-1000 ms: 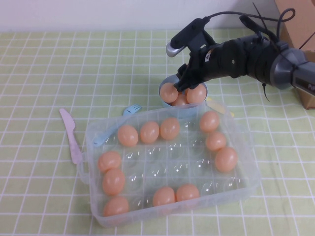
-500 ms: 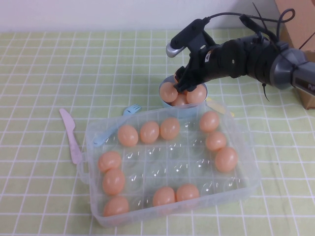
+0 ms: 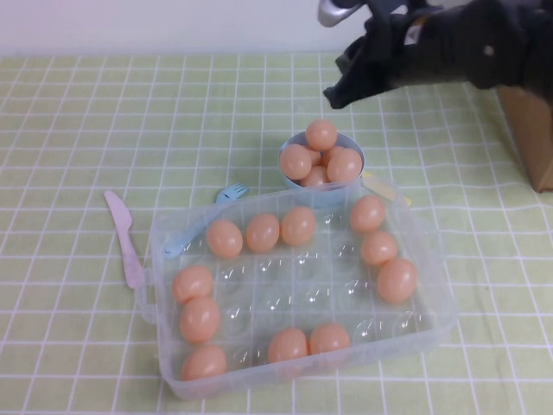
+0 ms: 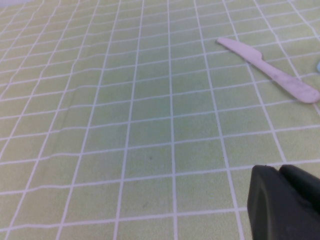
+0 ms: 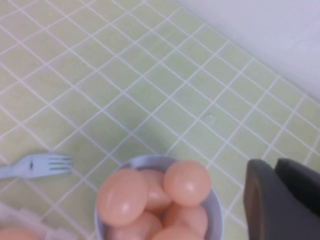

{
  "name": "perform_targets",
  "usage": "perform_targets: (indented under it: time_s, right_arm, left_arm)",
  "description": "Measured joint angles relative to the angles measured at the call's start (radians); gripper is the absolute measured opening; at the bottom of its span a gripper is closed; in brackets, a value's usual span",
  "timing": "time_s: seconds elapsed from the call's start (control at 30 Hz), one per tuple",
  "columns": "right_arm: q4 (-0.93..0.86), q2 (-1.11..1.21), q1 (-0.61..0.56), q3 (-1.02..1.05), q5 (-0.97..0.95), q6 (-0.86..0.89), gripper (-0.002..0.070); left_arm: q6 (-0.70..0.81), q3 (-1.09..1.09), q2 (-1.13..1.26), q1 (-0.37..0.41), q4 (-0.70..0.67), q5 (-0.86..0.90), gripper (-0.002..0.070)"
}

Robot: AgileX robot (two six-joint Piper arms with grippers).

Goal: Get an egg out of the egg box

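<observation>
The clear plastic egg box (image 3: 435,322) sits at the front middle of the table with several peach-orange eggs in its cells, such as one (image 3: 298,226) in the far row. Behind it a light-blue bowl (image 3: 356,155) holds several eggs, the topmost egg (image 3: 321,134) resting on the pile; it also shows in the right wrist view (image 5: 187,183). My right gripper (image 3: 340,91) hangs shut and empty above and behind the bowl, and shows in its wrist view (image 5: 274,167). My left gripper (image 4: 279,172) is shut, over bare cloth, out of the high view.
A pink plastic knife (image 3: 125,242) lies left of the box, also in the left wrist view (image 4: 270,70). A blue fork (image 3: 232,192) lies left of the bowl. A cardboard box (image 3: 531,130) stands at the right edge. Green checked cloth covers the table.
My right gripper has risen from the bowl and moved back and to the right. An egg now sits on top of the pile in the bowl.
</observation>
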Motion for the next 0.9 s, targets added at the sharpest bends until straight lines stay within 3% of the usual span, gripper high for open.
perform_targets:
  time_s: [0.1, 0.33, 0.63, 0.9]
  right_arm:
    - [0.009, -0.136, 0.0, 0.184, -0.09, 0.009, 0.0]
    - [0.009, -0.462, 0.0, 0.593, -0.349, 0.011, -0.0015]
    - [0.01, -0.832, -0.004, 0.79, -0.15, 0.011, -0.0016]
    - [0.01, -1.032, -0.008, 0.986, -0.172, 0.011, -0.0017]
  left_arm:
    - [0.0, 0.0, 0.0, 0.0, 0.0, 0.0, -0.0003]
    - [0.0, 0.0, 0.0, 0.0, 0.0, 0.0, -0.0003]
    - [0.0, 0.0, 0.0, 0.0, 0.0, 0.0, -0.0003]
    - [0.0, 0.0, 0.0, 0.0, 0.0, 0.0, -0.0003]
